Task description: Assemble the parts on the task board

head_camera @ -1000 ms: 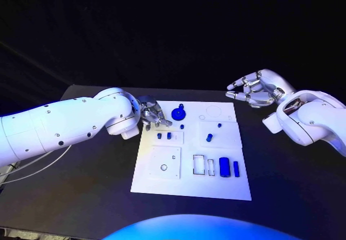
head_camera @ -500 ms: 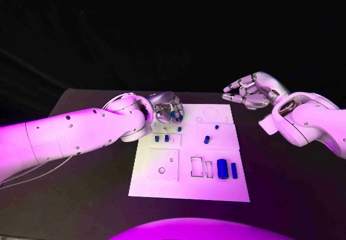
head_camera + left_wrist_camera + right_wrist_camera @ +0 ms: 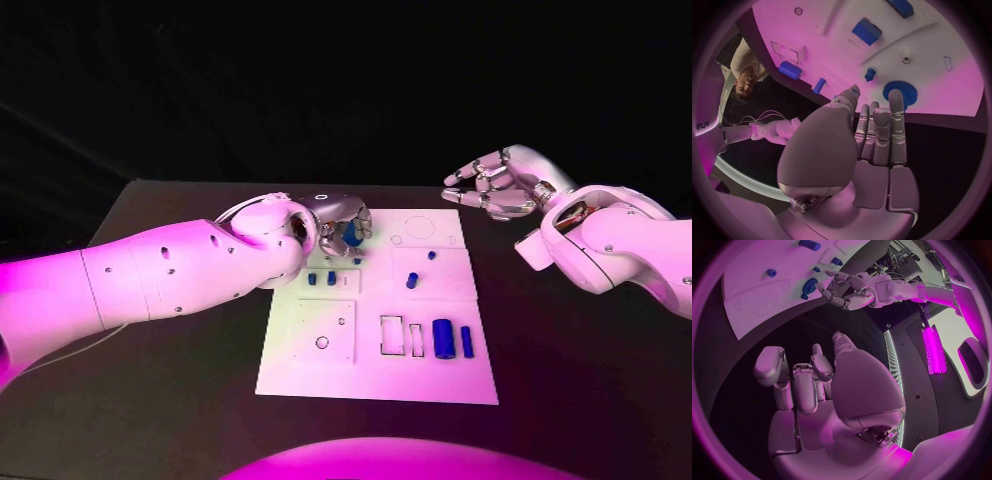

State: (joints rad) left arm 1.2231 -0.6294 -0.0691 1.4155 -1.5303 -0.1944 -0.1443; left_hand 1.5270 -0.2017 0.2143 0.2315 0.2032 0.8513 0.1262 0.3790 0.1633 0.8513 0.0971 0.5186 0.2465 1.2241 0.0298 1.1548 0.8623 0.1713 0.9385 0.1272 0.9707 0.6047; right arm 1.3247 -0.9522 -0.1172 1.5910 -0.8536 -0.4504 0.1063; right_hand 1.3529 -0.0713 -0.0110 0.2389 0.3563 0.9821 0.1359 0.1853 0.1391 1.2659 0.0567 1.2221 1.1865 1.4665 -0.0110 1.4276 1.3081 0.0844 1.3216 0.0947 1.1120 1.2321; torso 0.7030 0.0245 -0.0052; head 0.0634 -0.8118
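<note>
Your left hand (image 3: 342, 226) has swung in from the task board's (image 3: 378, 385) left edge to hover over the blue gear (image 3: 900, 93) at its far end, fingers extended together, holding nothing. Lower squarely and pinch the toothed rim, clear of the small peg (image 3: 870, 74) beside it. The right hand (image 3: 498, 185) hangs loosely curled and empty above the matte black counter (image 3: 188, 340). The board is smooth white, with recessed slots.

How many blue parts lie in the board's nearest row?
2: a thick cylinder right of the outlined slots, and a thinner bar at its right. Nothing covers that row.
</note>
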